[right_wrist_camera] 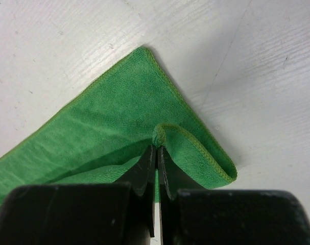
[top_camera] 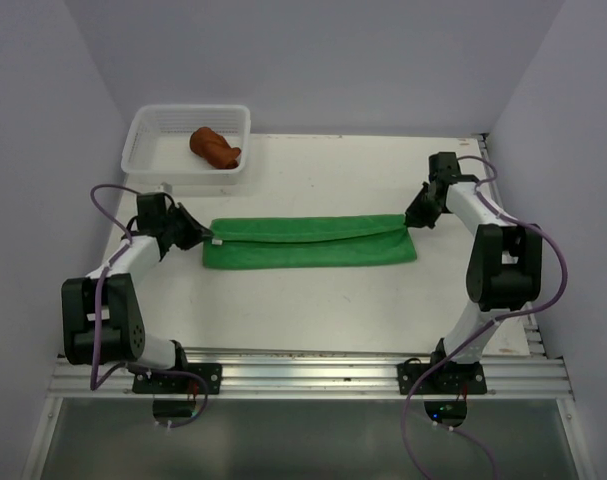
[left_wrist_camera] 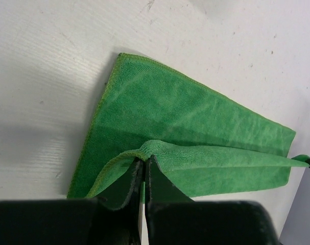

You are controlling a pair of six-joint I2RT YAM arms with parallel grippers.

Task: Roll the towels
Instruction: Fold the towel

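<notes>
At opposite ends of the green towel (top_camera: 309,252), left gripper (top_camera: 208,238) and right gripper (top_camera: 413,218) clamp only its lifted edge; uneven pulling could slip a corner free.

Green towel (top_camera: 308,243): bright green, plain terry, matching stitched hem. Rust-brown towel (top_camera: 215,148): uniform colour, unpatterned. Basket (top_camera: 143,135): white, smooth solid walls. Table (top_camera: 313,310): white, faint grain streaks. Left hand (top_camera: 207,238) and right hand (top_camera: 412,218): black.
</notes>
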